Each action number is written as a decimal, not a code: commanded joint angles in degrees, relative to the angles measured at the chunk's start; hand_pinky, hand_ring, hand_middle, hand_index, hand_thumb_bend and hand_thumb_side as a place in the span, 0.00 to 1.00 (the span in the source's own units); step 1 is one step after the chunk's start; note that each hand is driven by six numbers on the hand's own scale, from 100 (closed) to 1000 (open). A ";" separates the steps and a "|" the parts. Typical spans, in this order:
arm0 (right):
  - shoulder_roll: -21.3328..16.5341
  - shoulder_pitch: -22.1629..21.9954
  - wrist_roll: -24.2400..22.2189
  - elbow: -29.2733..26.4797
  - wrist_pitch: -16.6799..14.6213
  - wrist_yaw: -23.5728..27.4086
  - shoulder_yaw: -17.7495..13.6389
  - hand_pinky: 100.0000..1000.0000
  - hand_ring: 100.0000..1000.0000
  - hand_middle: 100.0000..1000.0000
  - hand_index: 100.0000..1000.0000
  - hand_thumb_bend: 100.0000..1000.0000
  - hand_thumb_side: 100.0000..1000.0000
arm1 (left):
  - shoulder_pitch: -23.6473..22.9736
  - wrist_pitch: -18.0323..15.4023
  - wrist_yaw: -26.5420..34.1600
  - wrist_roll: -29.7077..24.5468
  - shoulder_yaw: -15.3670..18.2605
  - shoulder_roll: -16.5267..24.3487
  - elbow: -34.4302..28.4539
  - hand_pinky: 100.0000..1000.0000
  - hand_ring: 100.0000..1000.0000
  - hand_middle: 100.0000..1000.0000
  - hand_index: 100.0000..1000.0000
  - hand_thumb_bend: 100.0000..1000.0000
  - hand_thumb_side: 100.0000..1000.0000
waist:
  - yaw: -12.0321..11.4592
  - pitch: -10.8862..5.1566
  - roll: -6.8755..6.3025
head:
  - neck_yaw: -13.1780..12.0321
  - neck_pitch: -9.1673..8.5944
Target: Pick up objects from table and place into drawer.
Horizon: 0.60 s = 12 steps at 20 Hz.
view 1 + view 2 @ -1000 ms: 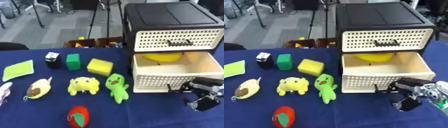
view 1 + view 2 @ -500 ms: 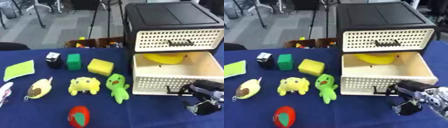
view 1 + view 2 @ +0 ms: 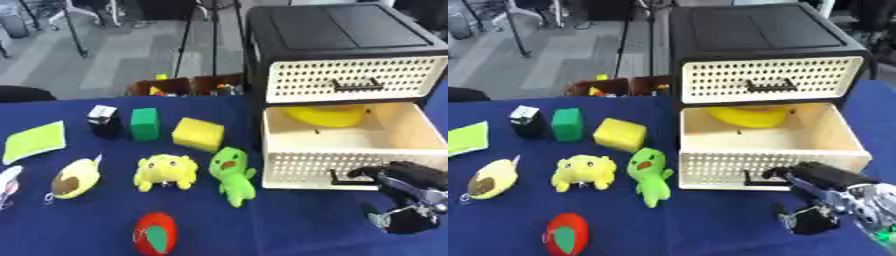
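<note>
Black and silver, the robot's right hand (image 3: 820,197) has sunk slightly lower before the pulled-out cream perforated plastic drawer (image 3: 767,150), fingers curled on nothing, so the next toy, perhaps the green plush figure (image 3: 648,175) far leftward, remains ungrasped on the blue-clothed desk (image 3: 702,225).

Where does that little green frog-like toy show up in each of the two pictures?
Left eye view: the green plush toy lies just left of the open drawer, right of the yellow plush.
Right eye view: the same toy sits lower centre-left, again beside the drawer's front corner.
Shared landmark: the yellow block just behind it.
</note>
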<state>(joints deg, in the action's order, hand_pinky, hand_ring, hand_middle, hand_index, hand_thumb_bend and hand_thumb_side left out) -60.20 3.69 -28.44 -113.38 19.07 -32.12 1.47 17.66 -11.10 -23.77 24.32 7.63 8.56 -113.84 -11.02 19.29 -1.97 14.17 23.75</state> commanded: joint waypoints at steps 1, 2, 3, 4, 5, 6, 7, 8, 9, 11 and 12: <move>-0.81 0.35 1.35 -1.21 -0.12 -0.96 -0.77 0.00 0.24 0.02 0.99 0.00 0.17 | 0.21 0.09 0.13 -0.02 0.34 0.44 -0.75 0.39 0.62 0.61 0.75 0.00 0.76 | -0.05 -0.80 0.08 | -0.03 -0.80; -0.71 0.35 1.71 -1.21 -0.35 -1.68 -1.00 0.00 0.24 0.02 0.99 0.00 0.17 | 0.20 0.11 0.12 0.00 0.37 0.46 -0.75 0.39 0.62 0.61 0.75 0.00 0.76 | -0.04 -0.78 0.06 | -0.12 -0.77; -0.62 0.31 1.96 -1.21 -0.69 -2.42 -1.20 0.00 0.24 0.02 0.99 0.00 0.17 | 0.19 0.14 0.12 0.01 0.39 0.47 -0.75 0.39 0.62 0.61 0.75 0.00 0.76 | -0.03 -0.75 0.05 | -0.18 -0.76; -0.52 0.28 2.21 -1.21 -1.13 -3.08 -1.40 0.00 0.24 0.02 0.99 0.00 0.17 | 0.16 0.15 0.11 0.01 0.39 0.47 -0.75 0.39 0.62 0.61 0.75 0.00 0.76 | -0.01 -0.73 0.05 | -0.21 -0.77; -0.38 0.32 2.59 -1.21 -1.71 -3.62 -1.69 0.00 0.24 0.02 0.99 0.00 0.17 | 0.12 0.17 0.12 0.00 0.38 0.46 -0.75 0.39 0.62 0.61 0.75 0.00 0.76 | 0.04 -0.70 0.04 | -0.25 -0.75; -0.26 0.35 2.99 -1.21 -2.32 -4.02 -1.98 0.00 0.24 0.02 0.99 0.00 0.18 | 0.08 0.19 0.12 -0.01 0.38 0.45 -0.75 0.39 0.62 0.61 0.75 0.00 0.76 | 0.08 -0.68 0.03 | -0.28 -0.73; -0.14 0.44 3.57 -1.21 -2.98 -4.39 -2.33 0.00 0.24 0.02 0.99 0.00 0.18 | 0.06 0.19 0.12 0.00 0.40 0.46 -0.75 0.39 0.62 0.61 0.75 0.00 0.76 | 0.15 -0.67 0.02 | -0.28 -0.67; -0.04 0.48 4.09 -1.21 -3.57 -4.71 -2.61 0.00 0.24 0.02 0.99 0.00 0.18 | 0.05 0.19 0.11 0.03 0.41 0.48 -0.75 0.39 0.62 0.61 0.75 0.00 0.76 | 0.19 -0.66 0.01 | -0.27 -0.63; 0.06 0.55 4.68 -1.21 -4.17 -5.02 -2.94 0.00 0.24 0.02 0.99 0.00 0.19 | 0.05 0.18 0.09 0.05 0.43 0.51 -0.75 0.39 0.62 0.61 0.75 0.00 0.76 | 0.21 -0.66 0.00 | -0.29 -0.59; 0.34 0.87 6.25 -1.21 -5.48 -5.51 -3.76 0.00 0.24 0.02 0.99 0.00 0.19 | 0.02 0.20 0.04 0.13 0.50 0.56 -0.75 0.39 0.62 0.61 0.75 0.00 0.76 | 0.26 -0.69 -0.03 | -0.41 -0.50; 0.47 1.09 7.23 -1.21 -6.13 -5.64 -4.25 0.00 0.24 0.01 0.99 0.00 0.20 | 0.01 0.22 0.03 0.19 0.53 0.58 -0.75 0.39 0.62 0.61 0.76 0.00 0.76 | 0.31 -0.71 -0.03 | -0.48 -0.44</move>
<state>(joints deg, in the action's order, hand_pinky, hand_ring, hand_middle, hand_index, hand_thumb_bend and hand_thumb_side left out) -58.69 4.16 -22.22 -113.66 13.63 -37.06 -1.32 17.53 -11.00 -23.77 24.34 7.64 8.55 -113.84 -10.82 19.46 -2.06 13.87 23.56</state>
